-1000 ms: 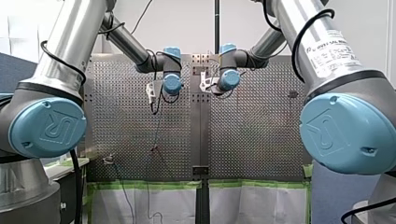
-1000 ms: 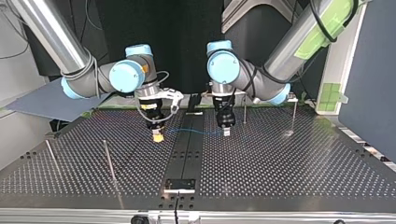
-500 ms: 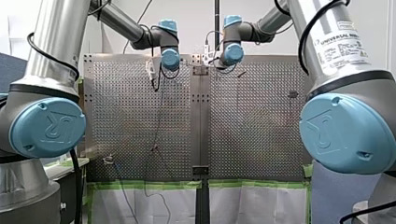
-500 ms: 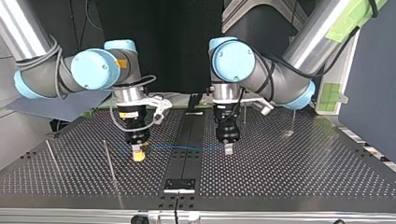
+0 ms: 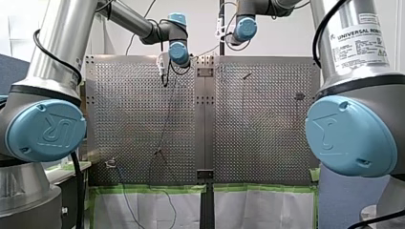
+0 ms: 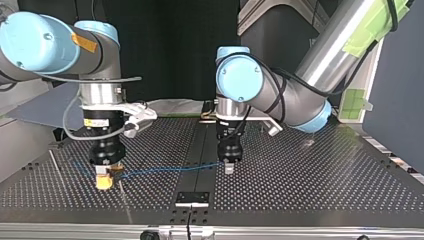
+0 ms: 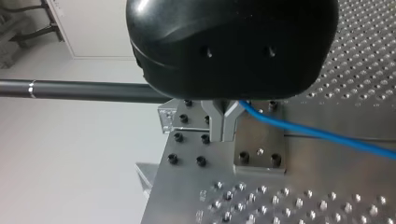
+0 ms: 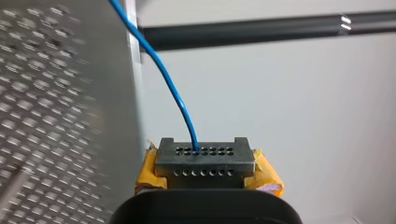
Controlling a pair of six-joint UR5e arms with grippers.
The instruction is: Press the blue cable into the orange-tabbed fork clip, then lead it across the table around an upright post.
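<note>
In the top view, a thin upright post [image 6: 54, 163] stands at the far left of the perforated surface [image 6: 310, 185]. To its right, my right end effector [image 6: 105, 182] hangs fingers-down high above the surface, clenched on the blue cable [image 6: 165, 169]. A second post [image 6: 121, 188] stands just beside it. The cable runs in a nearly level line across the dark centre strip [image 6: 200, 150] to my left end effector [image 6: 229, 168], which is also clenched on it. In the left wrist view, the cable leaves the closed metal fingers [image 7: 223, 122] sideways. In the right wrist view, it rises from between the yellow pads [image 8: 267, 175].
</note>
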